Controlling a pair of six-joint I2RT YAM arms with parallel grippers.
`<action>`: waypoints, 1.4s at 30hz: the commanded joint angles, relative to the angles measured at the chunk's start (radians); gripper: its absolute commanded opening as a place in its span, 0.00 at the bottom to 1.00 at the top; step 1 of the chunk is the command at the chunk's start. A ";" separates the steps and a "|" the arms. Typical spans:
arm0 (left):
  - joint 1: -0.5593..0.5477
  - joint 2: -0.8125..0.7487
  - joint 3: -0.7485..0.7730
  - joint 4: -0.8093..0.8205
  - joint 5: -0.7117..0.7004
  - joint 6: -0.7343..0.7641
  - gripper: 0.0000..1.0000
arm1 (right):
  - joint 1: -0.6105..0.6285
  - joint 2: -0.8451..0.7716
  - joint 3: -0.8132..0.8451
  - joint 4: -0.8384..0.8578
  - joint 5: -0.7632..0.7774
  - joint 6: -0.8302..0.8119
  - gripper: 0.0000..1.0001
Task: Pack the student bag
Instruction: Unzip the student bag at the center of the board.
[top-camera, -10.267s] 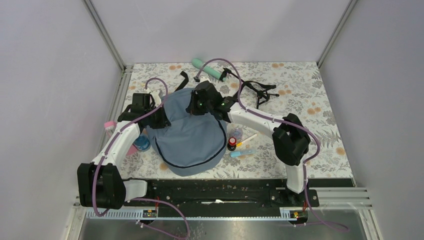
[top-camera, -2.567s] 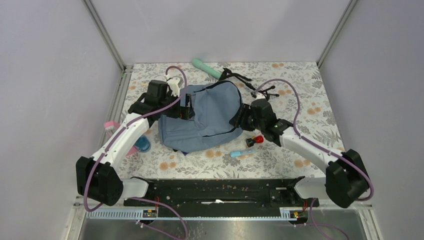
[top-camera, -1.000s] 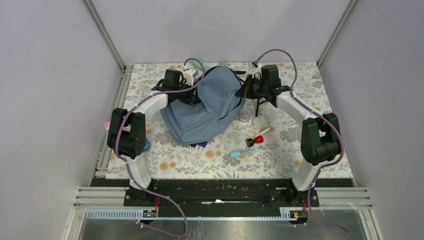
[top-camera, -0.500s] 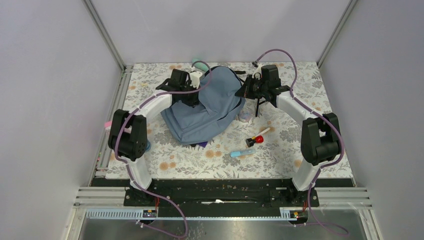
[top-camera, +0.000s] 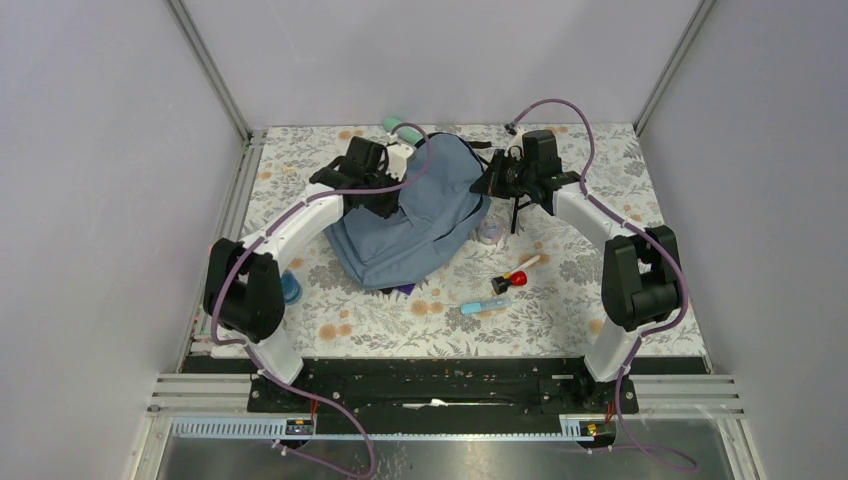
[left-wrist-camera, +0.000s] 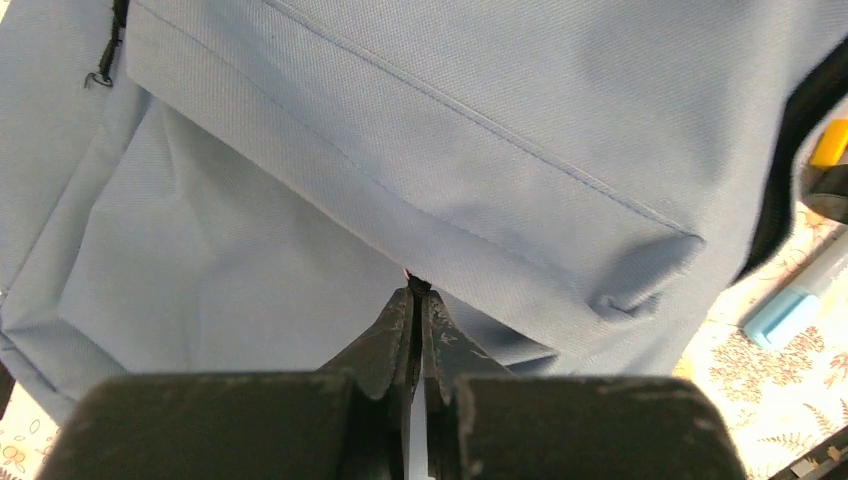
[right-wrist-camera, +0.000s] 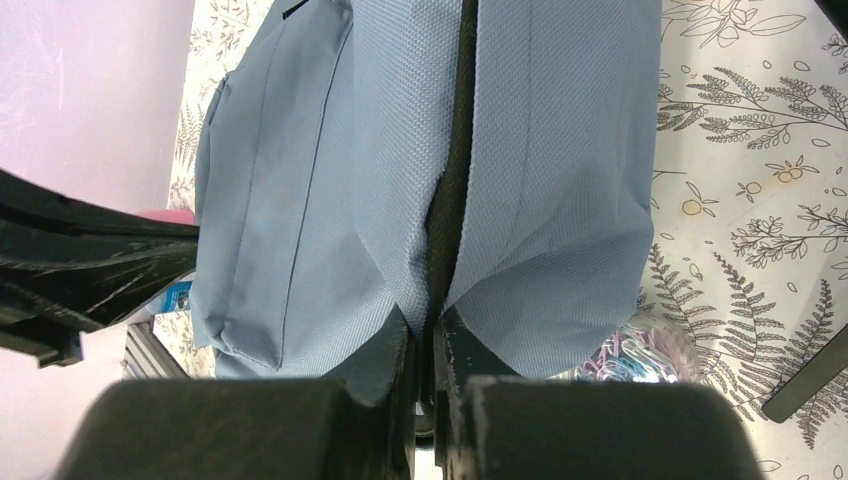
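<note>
The student bag (top-camera: 415, 215) is a slate-blue backpack lying at the back middle of the table, its far end raised between my two grippers. My left gripper (top-camera: 388, 190) is at the bag's left side. In the left wrist view it (left-wrist-camera: 417, 291) is shut, its tips pinching the small dark zipper pull at the bag's front pocket. My right gripper (top-camera: 488, 182) is at the bag's right side. In the right wrist view it (right-wrist-camera: 432, 325) is shut on the bag's fabric (right-wrist-camera: 540, 150) along the dark zipper line.
A teal cylinder (top-camera: 392, 124) lies behind the bag. A clear tub of coloured clips (top-camera: 489, 233), a red-capped item (top-camera: 512, 278) and a blue marker (top-camera: 484, 304) lie to the right front. Black straps (top-camera: 520, 205) trail right. A blue round item (top-camera: 290, 290) sits left.
My left arm's elbow has swung toward the near left while its gripper stays at the bag. The bag and the right arm have hardly moved.
</note>
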 joint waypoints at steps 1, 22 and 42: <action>-0.011 -0.093 -0.019 -0.031 -0.002 -0.019 0.00 | -0.001 -0.012 0.016 0.104 -0.016 0.021 0.00; -0.054 -0.249 -0.128 -0.013 0.268 -0.089 0.00 | 0.000 -0.042 0.002 0.051 0.022 -0.024 0.00; -0.160 -0.172 -0.078 -0.074 0.171 -0.098 0.00 | 0.002 -0.055 -0.009 0.043 0.031 -0.011 0.08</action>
